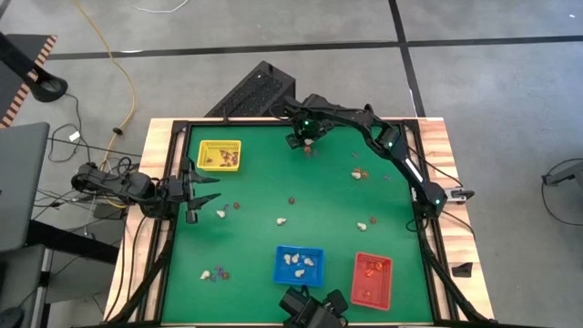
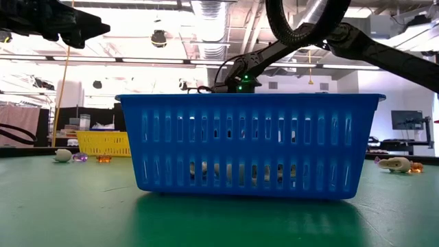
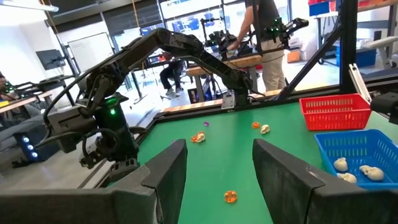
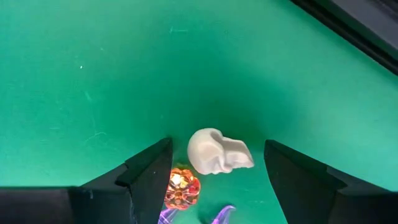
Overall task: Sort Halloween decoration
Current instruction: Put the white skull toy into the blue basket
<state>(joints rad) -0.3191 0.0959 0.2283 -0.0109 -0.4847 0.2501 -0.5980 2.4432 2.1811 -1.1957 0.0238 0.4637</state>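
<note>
Holding cream skulls point(image 1: 293, 261), blue tray point(image 1: 299, 265), orange bits in red tray point(image 1: 372, 278), both grippers' jaws released

Three trays sit on the table point(image 1: 255, 182): one point(image 1: 219, 155) at the far left corner, two point(image 1: 300, 265) point(image 1: 372, 278) side by side along the near edge. Trinkets point(image 1: 282, 220) lie scattered between them, some point(image 1: 301, 261) inside the trays

- We are finding no readable text, label, brand, number or sign in any of the four views.
- We are seeing a whiteboard point(image 3: 87, 51) in the room behind, but any marks on it are too faint to read.
</note>
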